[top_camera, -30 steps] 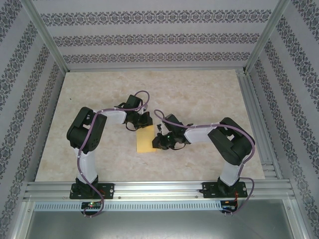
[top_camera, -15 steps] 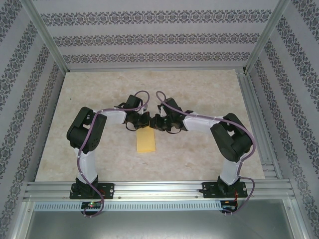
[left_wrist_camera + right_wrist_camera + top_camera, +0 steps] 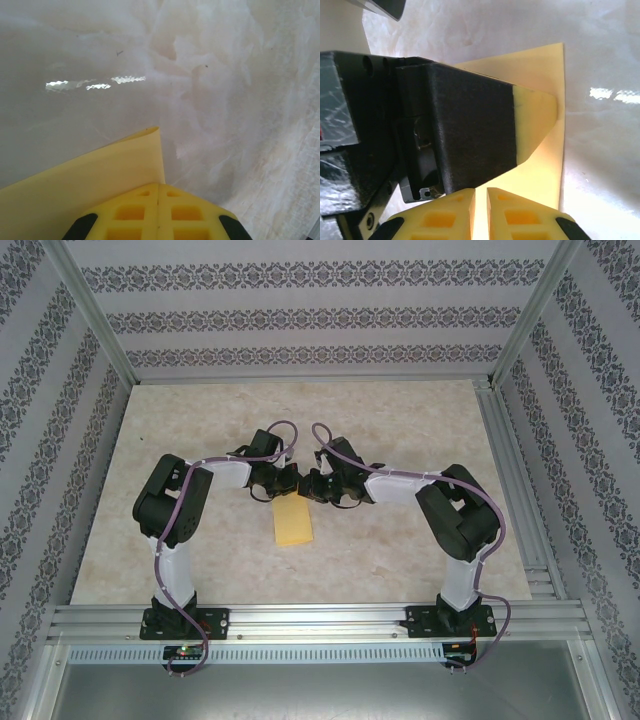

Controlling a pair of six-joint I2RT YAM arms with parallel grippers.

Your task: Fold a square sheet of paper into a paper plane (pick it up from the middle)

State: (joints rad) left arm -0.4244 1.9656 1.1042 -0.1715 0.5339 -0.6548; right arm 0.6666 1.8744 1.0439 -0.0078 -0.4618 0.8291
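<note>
From above, the paper (image 3: 292, 524) is lying as a narrow rectangle on the table (image 3: 420, 430). Its far edge is hiding under the left gripper (image 3: 284, 483) and right gripper (image 3: 313, 487), whose jaws are unreadable here. At the left wrist, the fingers (image 3: 130, 212) are pressing shut beside the paper's raised edge; whether they are pinching it is unclear. At the right wrist, cropped fingers are standing a slit apart above the paper, gripping nothing visible.

No readable text, label, brand, number or sign anywhere. Blank yellow paper (image 3: 292, 524), plain marbled bench (image 3: 420, 420), wallpaper (image 3: 300, 320) with repeating ornament only, no lettering.
</note>
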